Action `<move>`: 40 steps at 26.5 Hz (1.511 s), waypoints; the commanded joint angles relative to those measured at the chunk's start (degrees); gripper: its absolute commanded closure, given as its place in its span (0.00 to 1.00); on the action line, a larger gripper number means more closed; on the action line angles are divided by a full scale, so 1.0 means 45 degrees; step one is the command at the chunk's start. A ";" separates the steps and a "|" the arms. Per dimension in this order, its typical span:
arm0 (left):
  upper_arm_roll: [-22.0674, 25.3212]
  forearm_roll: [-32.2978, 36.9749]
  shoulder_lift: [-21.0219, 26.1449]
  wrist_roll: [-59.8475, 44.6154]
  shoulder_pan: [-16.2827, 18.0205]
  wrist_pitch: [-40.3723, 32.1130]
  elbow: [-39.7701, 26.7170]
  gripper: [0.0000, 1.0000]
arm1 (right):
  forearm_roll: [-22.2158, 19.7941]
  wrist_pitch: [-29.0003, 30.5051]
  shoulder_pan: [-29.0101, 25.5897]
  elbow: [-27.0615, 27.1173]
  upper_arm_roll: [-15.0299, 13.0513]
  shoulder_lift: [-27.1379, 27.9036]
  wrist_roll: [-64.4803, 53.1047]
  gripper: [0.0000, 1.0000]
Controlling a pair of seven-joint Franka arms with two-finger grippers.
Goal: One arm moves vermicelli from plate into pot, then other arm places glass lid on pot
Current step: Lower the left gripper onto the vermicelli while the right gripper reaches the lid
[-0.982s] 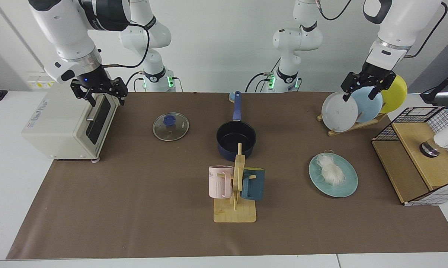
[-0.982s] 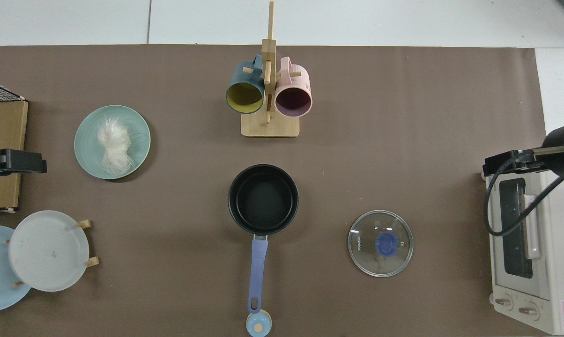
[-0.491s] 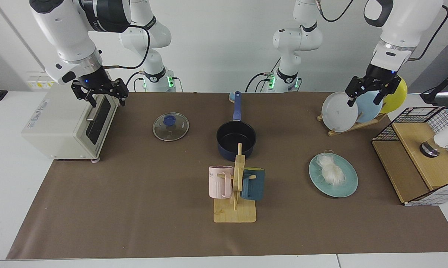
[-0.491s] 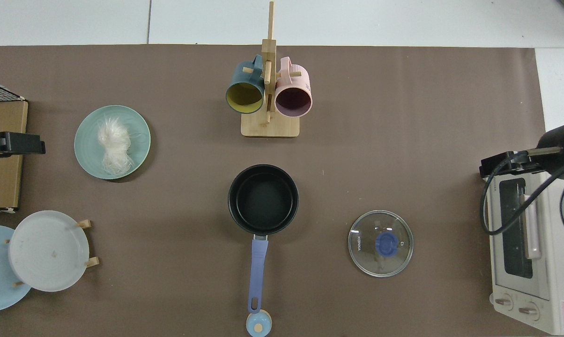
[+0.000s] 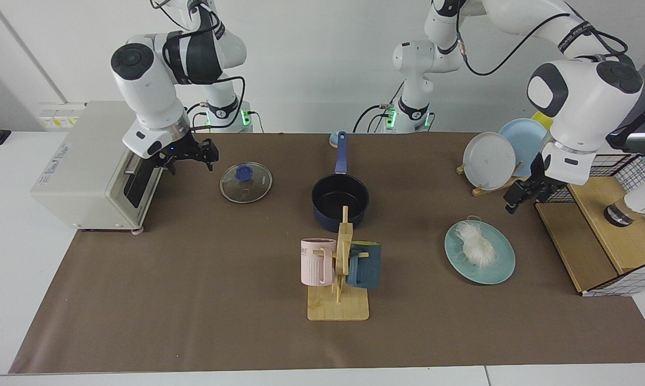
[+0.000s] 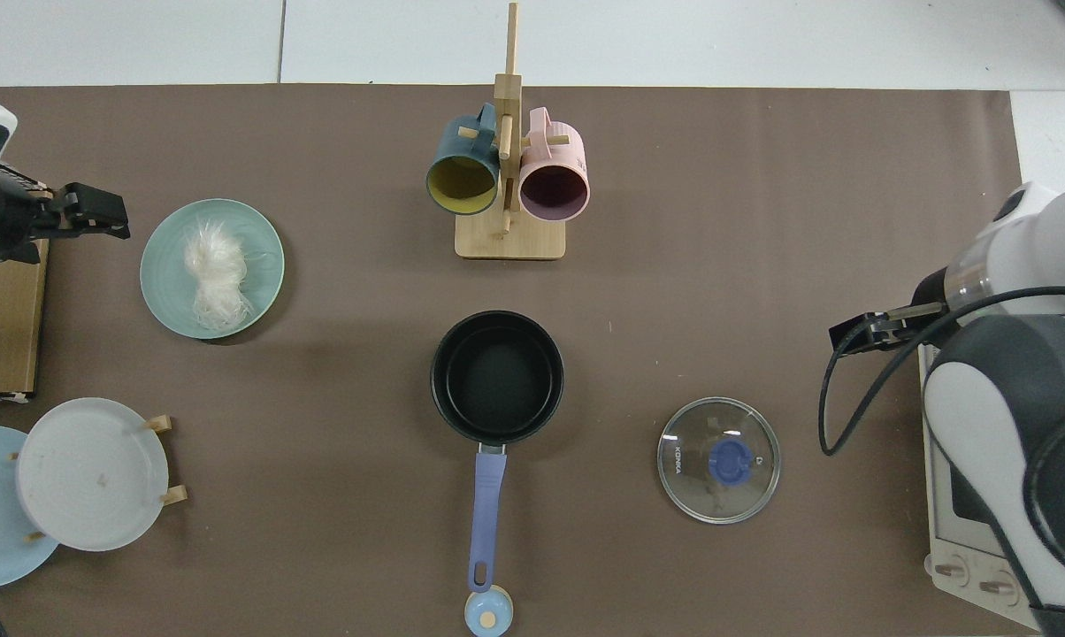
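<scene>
Left gripper [image 5: 522, 194] jaws empty, fully open, beside plate [image 5: 502, 268] holding vermicelli [image 5: 477, 247] near surface edge; loose strands may snag or spill before pot [image 5: 339, 201]. Right gripper [image 5: 189, 158] empty, jaws spread, moves toward glass lid [image 5: 246, 182].

A white table [image 5: 12, 257] wears a brown mat [image 5: 194, 300]; around its dark navy saucepan [image 5: 339, 201] rest glass lid [image 5: 246, 182], teal plate [image 5: 480, 252] and wooden mug stand [image 5: 338, 305].
</scene>
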 commanded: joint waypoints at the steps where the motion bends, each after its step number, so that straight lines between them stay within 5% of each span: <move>1: -0.0192 -0.0230 0.1036 -0.0391 0.0055 0.0021 0.0566 0.00 | 0.0097 0.1160 0.0677 -0.1111 0.0062 -0.0215 0.1314 0.00; 18: -0.0739 -0.0387 0.3772 -0.1955 0.0113 0.0900 0.1855 0.00 | 0.0195 0.2626 0.2592 -0.3006 0.0121 0.0039 0.2606 0.00; 40: -0.0798 -0.0445 0.3363 0.0428 -0.0004 0.1994 -0.0684 0.00 | 0.0293 0.4851 0.2534 -0.6013 0.0101 -0.0664 0.3308 0.00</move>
